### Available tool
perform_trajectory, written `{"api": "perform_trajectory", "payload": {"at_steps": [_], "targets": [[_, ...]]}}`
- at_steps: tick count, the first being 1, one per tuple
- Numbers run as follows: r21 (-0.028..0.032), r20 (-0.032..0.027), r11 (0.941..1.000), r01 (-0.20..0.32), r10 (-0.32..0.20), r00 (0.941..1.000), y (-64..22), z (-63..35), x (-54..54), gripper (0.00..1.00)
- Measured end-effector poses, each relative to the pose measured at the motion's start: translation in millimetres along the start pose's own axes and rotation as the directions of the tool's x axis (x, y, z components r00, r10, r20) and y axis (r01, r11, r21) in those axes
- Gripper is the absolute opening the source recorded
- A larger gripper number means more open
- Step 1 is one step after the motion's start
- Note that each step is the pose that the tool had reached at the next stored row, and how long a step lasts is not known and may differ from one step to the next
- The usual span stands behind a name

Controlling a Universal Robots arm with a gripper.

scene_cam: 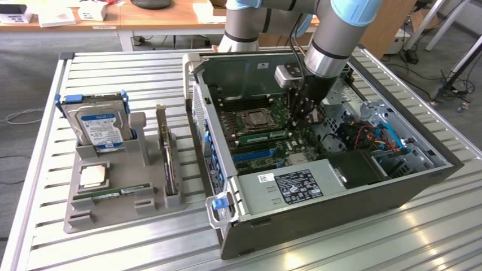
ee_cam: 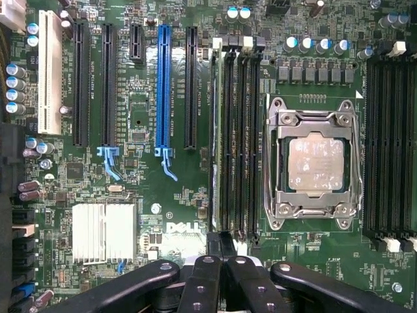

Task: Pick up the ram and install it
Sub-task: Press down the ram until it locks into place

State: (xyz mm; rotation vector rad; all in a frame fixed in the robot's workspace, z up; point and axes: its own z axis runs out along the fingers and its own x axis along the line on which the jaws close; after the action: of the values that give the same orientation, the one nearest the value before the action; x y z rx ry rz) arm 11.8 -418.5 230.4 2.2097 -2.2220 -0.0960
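Closed fingers (ee_cam: pixel 221 251) press the ram (ee_cam: pixel 213 140) into its motherboard (ee_cam: pixel 143 117) slot.

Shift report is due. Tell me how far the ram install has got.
Done, it seems: a ram stands in a slot beside the processor. In hand: nothing visibly held; the gripper is inside the case, fingers shut, at one end of that slot bank. Left: I cannot tell whether the ram is fully latched. A green stick lies in the tray.
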Motion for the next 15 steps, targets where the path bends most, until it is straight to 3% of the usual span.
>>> {"api": "perform_trajectory", "payload": {"at_steps": [15], "targets": [[0.0000,0.0000,1.0000,0.000,0.000,1.0000,-0.1,2.7,-1.9,0.11]]}}
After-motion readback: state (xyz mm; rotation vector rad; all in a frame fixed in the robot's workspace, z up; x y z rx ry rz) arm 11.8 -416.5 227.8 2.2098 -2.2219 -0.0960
